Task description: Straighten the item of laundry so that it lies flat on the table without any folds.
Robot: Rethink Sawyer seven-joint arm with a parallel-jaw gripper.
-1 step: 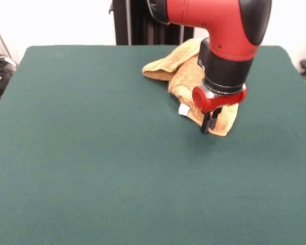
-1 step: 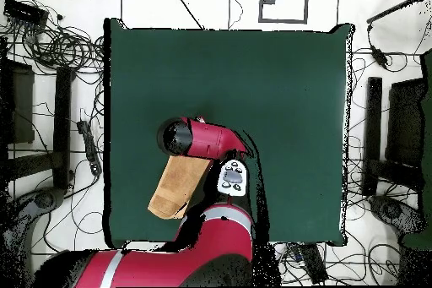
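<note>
- Green felt-like table [image 1: 92, 178], plain and flat.
- Gripper [image 1: 210, 122] down at towel's near edge; fingers close together, grip on cloth impossible to tell.
- Crumpled orange-yellow terry towel [image 1: 181, 69], folded over, far right of table; white tag [image 1: 184, 109] at edge.

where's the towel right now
In the front view the towel lies bunched at the table's far right, under the gripper.

Red-black arm [image 1: 222, 25] reaching down from above, wrist vertical. Tool [image 1: 210, 122] pointing straight down, black fingers [image 1: 206, 122] close together, tips low. Overhead view: elbow bent, forearm [image 2: 207, 138] angled across, tool hidden beneath.
</note>
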